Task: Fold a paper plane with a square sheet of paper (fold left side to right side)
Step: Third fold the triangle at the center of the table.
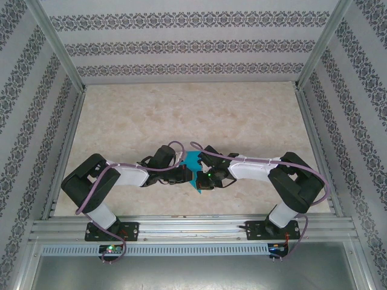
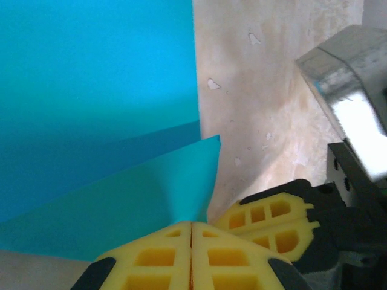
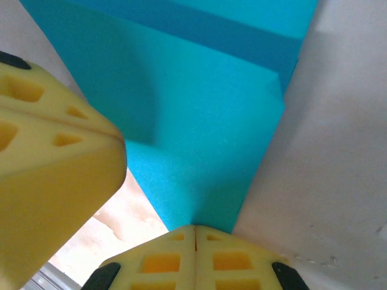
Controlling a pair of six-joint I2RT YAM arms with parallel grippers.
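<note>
While sitting creased between the two arms over the near half of the table (image 1: 181, 109), the sheet of paper (image 1: 192, 164) is just below the left gripper (image 2: 191, 225), jaws closed and empty; the right gripper (image 3: 195, 228), jaws likewise closed, is nipping a corner.

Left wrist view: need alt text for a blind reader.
The left gripper, shut, hovers empty over a folded teal sheet of paper against a pale marbled table. The right gripper sits close beside it.
</note>
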